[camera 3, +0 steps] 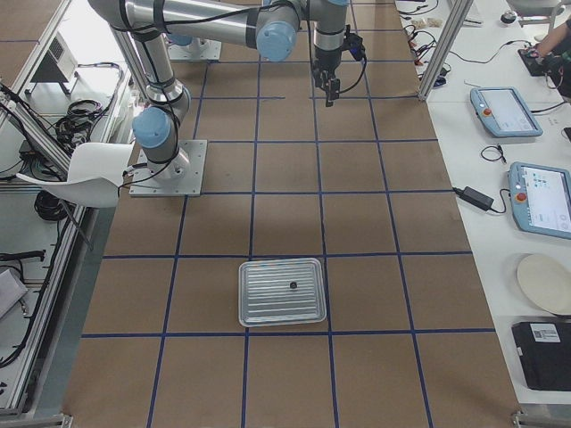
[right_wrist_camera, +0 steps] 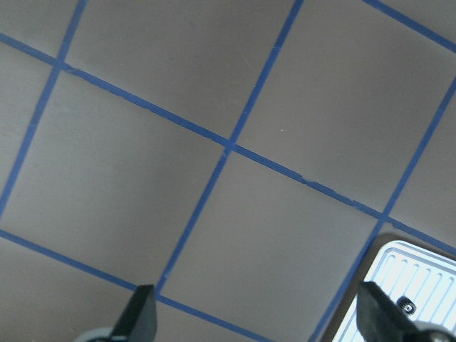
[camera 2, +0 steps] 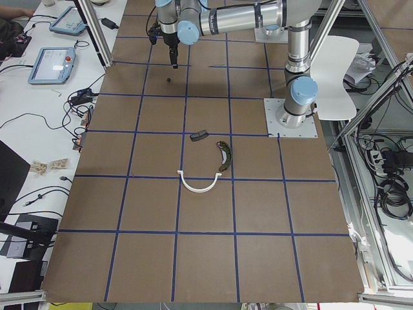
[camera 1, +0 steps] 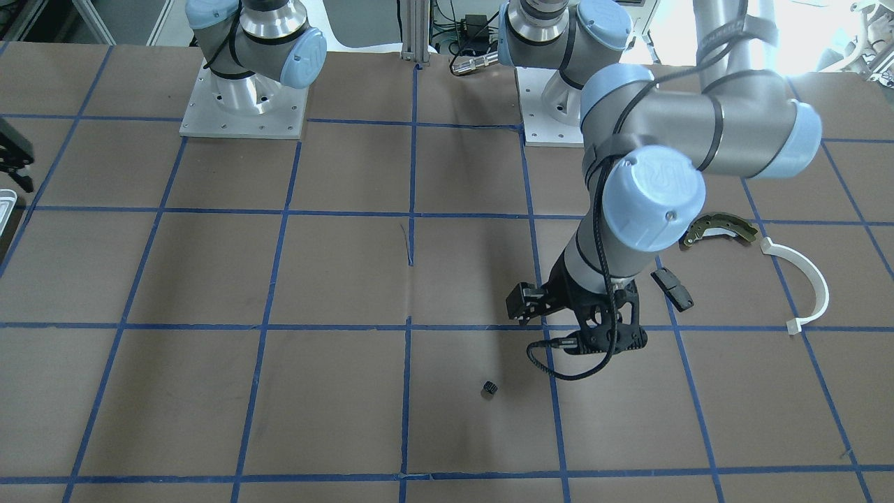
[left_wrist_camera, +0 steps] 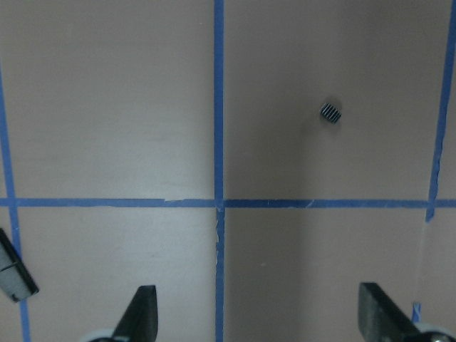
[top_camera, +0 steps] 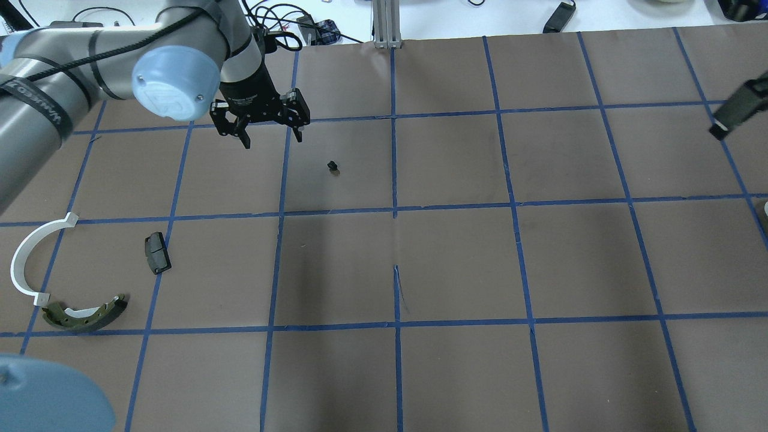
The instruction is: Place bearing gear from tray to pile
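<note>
Brown desk (top_camera: 456,264) is carrying a grid of blue tape (top_camera: 395,210). A white chair (camera 3: 85,169) is standing off its edge. On a white side bench (camera 3: 451,160), a far tablet (camera 3: 504,109), near tablet (camera 3: 540,198), beige disc (camera 3: 546,283) and black box (camera 3: 544,343) are lying.

Bare desk (top_camera: 456,264) surrounds the small gear (top_camera: 332,166) on every side, so a tool could reach it from any direction. The left tool (top_camera: 273,139) hangs near it, jaws spread. The stretch toward the black block (top_camera: 157,252), white half-ring (top_camera: 18,255) and brake shoe (top_camera: 90,323) lies open; the last two sit end to end, nearly touching.
</note>
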Robot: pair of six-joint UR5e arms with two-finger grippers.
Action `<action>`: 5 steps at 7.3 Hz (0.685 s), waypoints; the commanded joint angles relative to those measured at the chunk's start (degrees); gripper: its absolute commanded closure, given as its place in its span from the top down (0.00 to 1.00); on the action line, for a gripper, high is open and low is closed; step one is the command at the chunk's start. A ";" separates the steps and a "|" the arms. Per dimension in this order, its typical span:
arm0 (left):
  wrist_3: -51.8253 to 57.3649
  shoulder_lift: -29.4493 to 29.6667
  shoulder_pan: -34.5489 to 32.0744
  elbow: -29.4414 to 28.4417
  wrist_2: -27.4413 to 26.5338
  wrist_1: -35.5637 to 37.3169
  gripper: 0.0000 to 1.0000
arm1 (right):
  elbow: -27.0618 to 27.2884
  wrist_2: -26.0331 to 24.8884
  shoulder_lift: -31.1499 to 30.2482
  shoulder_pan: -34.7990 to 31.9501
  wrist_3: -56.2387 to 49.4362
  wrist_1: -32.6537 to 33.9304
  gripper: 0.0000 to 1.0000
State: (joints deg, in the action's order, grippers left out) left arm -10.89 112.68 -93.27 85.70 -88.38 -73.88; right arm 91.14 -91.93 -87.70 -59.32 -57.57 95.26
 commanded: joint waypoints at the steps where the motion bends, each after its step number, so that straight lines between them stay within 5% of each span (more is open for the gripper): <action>1: -7.62 6.73 -2.25 0.08 0.49 8.03 1.00 | 0.79 2.44 3.13 13.48 -11.75 1.41 1.00; 3: -14.11 11.40 -3.06 -0.80 -0.12 13.38 1.00 | 0.79 4.66 10.41 22.28 -23.59 6.30 1.00; 5: -19.85 13.96 -3.50 -0.80 -0.13 15.25 1.00 | 0.79 4.57 20.33 27.04 -31.95 18.05 1.00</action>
State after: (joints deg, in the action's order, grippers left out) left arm -27.15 124.96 -96.47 84.98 -88.46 -59.87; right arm 91.93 -87.59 -73.53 -35.54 -84.36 105.85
